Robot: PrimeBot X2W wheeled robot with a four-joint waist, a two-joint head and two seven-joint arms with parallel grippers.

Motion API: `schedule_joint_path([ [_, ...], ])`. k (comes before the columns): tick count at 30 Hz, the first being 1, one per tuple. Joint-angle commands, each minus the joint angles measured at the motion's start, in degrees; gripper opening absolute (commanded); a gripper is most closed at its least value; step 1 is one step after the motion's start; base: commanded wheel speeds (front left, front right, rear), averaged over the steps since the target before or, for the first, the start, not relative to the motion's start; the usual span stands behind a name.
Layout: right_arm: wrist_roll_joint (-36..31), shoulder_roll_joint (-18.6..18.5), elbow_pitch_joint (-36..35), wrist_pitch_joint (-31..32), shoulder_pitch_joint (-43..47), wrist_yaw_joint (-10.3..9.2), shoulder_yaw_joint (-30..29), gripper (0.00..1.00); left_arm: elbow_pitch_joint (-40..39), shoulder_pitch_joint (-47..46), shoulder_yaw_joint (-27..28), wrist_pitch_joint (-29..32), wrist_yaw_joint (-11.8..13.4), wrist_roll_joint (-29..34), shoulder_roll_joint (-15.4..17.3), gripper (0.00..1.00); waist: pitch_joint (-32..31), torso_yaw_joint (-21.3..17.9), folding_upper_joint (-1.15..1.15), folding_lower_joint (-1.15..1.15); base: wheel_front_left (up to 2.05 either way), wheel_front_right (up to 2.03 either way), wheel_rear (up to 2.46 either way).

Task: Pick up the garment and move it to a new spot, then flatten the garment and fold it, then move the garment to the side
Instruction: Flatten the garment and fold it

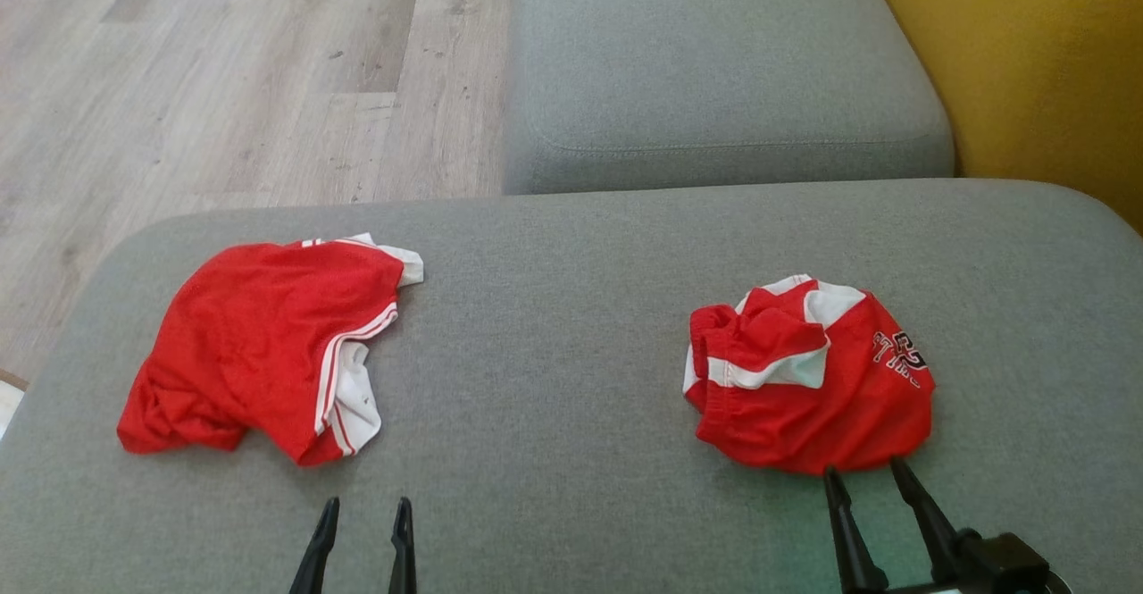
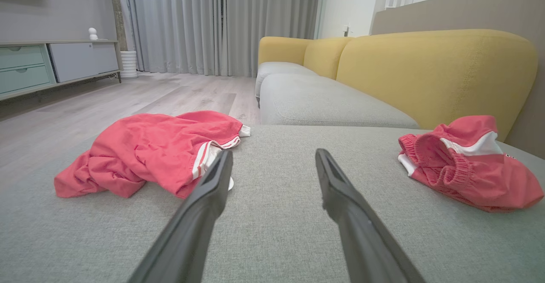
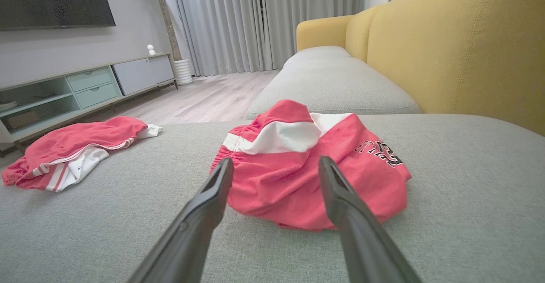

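Note:
Two crumpled red garments with white trim lie on the grey sofa seat [image 1: 554,353]. The left garment [image 1: 259,344] [image 2: 149,147] [image 3: 68,151] is spread loosely. The right garment [image 1: 808,375] [image 2: 468,164] [image 3: 306,168] is bunched in a heap and bears black lettering. My left gripper [image 1: 366,509] [image 2: 272,159] hovers open near the seat's front edge, just right of the left garment's hem. My right gripper [image 1: 866,469] [image 3: 274,166] is open, its fingertips at the near edge of the right garment, with no cloth between them.
A second grey seat cushion [image 1: 714,67] lies beyond the one in front. A yellow backrest [image 1: 1027,58] rises on the right. Wood floor [image 1: 223,67] lies to the left, past the seat's edge. A TV cabinet [image 3: 85,83] stands across the room.

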Motion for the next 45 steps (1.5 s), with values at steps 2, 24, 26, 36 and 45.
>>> schedule_joint_path([
  [2,-0.09,-0.34,-1.94,-0.37,-1.78,-0.04,1.44,1.00,-1.91,-2.69,2.34,-0.47,-0.09,0.65,-0.85,1.00,0.07,-0.02,0.00,0.00,0.00,0.00,0.00],
  [24,-0.30,-0.33,-2.16,-0.37,-3.02,-0.04,1.62,1.00,0.49,-5.18,1.04,-0.47,-2.75,-2.10,-0.89,1.00,2.63,-3.36,0.00,0.00,0.00,0.00,0.00],
  [26,-0.45,-0.33,-2.41,-0.37,-3.31,-0.04,1.67,1.00,1.03,-6.92,0.42,-0.47,-3.16,-2.62,-0.89,1.00,3.64,-4.15,0.00,0.00,0.00,0.00,0.00],
  [36,-1.30,-0.68,-3.34,-0.37,-6.14,-0.04,3.94,1.00,12.43,-25.19,-11.36,5.10,-6.36,-16.44,-0.89,1.00,10.77,-9.08,0.00,0.00,0.00,0.00,0.00],
  [45,-1.10,-1.53,-3.21,-0.37,-9.72,-0.04,5.47,1.00,17.56,-39.27,-22.43,18.18,-8.48,-40.24,-0.89,1.00,15.55,-13.48,0.00,0.00,0.00,0.00,0.00],
])
